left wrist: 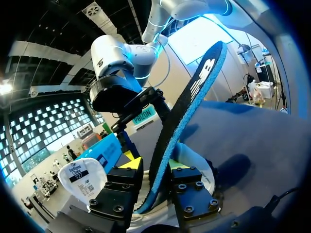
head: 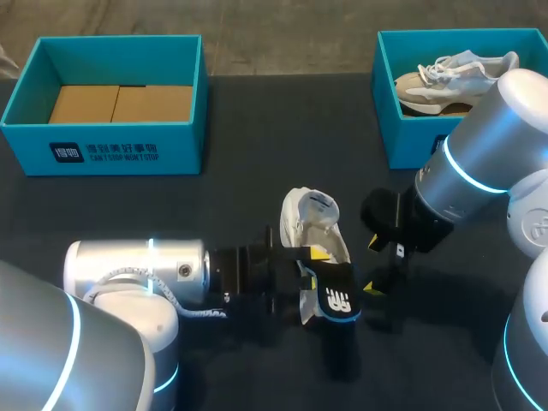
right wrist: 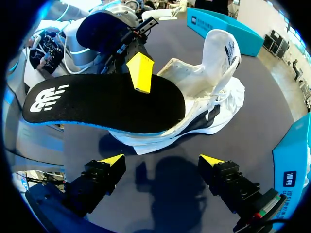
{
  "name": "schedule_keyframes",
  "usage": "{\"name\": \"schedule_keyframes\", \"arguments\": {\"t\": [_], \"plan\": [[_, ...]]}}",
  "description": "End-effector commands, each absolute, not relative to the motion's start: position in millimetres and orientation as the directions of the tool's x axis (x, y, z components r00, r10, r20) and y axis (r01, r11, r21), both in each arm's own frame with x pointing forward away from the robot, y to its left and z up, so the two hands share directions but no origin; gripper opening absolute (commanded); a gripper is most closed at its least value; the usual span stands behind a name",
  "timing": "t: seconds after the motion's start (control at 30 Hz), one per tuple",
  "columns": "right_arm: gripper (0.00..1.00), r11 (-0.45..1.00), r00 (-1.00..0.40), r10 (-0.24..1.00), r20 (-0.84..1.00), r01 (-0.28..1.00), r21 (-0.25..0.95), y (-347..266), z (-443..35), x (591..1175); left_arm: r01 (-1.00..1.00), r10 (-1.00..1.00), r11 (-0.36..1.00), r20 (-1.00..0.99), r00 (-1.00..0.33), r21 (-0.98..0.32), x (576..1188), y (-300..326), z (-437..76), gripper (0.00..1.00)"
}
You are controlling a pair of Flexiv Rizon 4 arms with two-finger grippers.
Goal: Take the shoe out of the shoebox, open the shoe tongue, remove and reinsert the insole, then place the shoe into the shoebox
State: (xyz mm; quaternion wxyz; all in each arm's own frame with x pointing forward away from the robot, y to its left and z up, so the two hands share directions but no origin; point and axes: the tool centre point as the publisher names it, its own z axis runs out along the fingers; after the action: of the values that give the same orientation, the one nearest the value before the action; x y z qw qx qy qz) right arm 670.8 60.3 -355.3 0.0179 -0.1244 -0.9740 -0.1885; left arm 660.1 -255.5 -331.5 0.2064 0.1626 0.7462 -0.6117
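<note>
Your left gripper (left wrist: pixel 153 167), reaching in level from the left, pinches the insole (head: pixel 332 300) over the shoe (head: pixel 310 224) at mid-table. Your right gripper (right wrist: pixel 163 159) hovers just beside the shoe, fingers spread wide.

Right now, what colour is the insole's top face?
The insole is black with white logo; right wrist view.

A dark worktop (head: pixel 274 145) carries a teal box (head: pixel 407 141) at its far right. A beige sneaker (head: pixel 445 84) with white laces lies inside. Far left, two brown cardboard pieces (head: pixel 120 103) lie side by side in the shoebox (head: pixel 103 154).
</note>
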Motion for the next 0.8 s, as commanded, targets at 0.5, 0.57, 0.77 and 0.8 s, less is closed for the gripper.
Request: {"name": "schedule_keyframes", "arguments": {"t": [0.5,0.57,0.77,0.8], "plan": [[1.0,0.898,-0.968,0.237,0.08,0.249,0.362,60.5,-355.8,669.8,0.497,-0.017,0.25,-0.517,-0.856,-0.831,652.3,-262.9,-319.9,0.29],[1.0,0.898,-0.968,0.237,0.08,0.249,0.362,60.5,-355.8,669.8,0.497,-0.009,0.257,-0.517,-0.856,-0.828,652.0,-263.9,-319.3,0.27],[1.0,0.898,-0.968,0.237,0.08,0.249,0.362,60.5,-355.8,669.8,0.495,0.002,0.284,-0.516,-0.856,-0.821,653.3,-267.1,-319.7,0.22],[1.0,0.898,-0.968,0.237,0.08,0.249,0.362,60.5,-355.8,669.8,0.496,0.002,0.287,-0.517,-0.856,-0.82,653.3,-267.4,-319.6,0.22]]}}
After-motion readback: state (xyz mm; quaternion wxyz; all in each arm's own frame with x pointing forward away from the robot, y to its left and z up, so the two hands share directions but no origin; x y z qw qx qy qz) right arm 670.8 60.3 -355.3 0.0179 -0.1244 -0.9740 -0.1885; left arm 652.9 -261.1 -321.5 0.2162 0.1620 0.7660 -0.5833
